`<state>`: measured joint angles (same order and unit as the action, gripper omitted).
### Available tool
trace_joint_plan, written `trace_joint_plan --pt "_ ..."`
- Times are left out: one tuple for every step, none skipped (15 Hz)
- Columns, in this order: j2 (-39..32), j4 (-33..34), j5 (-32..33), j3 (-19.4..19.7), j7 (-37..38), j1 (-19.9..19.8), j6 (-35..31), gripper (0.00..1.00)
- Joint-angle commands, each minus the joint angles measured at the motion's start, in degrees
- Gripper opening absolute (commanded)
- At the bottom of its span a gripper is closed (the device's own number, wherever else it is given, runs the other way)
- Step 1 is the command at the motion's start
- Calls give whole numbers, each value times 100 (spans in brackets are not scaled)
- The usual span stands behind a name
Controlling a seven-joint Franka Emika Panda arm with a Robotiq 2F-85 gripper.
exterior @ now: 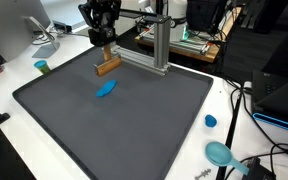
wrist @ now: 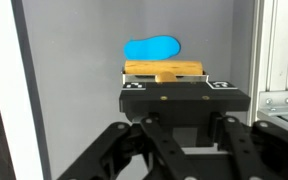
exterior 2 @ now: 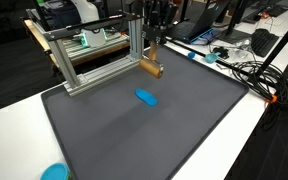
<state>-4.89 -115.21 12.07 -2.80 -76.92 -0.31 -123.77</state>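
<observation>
My gripper hangs over the far edge of the dark grey mat, fingers pointing down, also in the other exterior view. It appears shut on the handle of a wooden tool, held well above the mat's surface. In the wrist view the tool's head lies crosswise just past the black gripper body, which hides the fingertips. A flat blue oblong object lies on the mat a short way from the tool, untouched.
An aluminium frame stands at the mat's far edge beside the gripper. A small blue cup, a teal bowl and a green cup sit off the mat. Cables and monitors surround the table.
</observation>
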Motion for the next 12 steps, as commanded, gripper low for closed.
trace_joint_plan --pt "-18 19 -4 29 -2 30 8 47" --pt "-25 15 -55 26 -89 18 -169 22" --pt "-50 105 -258 15 -627 -34 -204 22" --pt "-89 202 -181 35 -971 -62 -155 22" --pt "-141 295 -194 46 -1457 -97 -69 22" --pt "-193 374 -196 66 -1840 -130 -20 22" --pt "-279 475 -209 95 -2247 -172 -9 22" --pt "-371 575 -247 114 -2650 -213 5 22" --pt "-499 682 -400 110 -3041 -258 31 22" --pt "-622 826 -690 94 -3448 -327 138 22" --pt "-349 417 -322 133 -2716 -208 -90 47" --pt "-456 510 -476 134 -3020 -257 -61 47"
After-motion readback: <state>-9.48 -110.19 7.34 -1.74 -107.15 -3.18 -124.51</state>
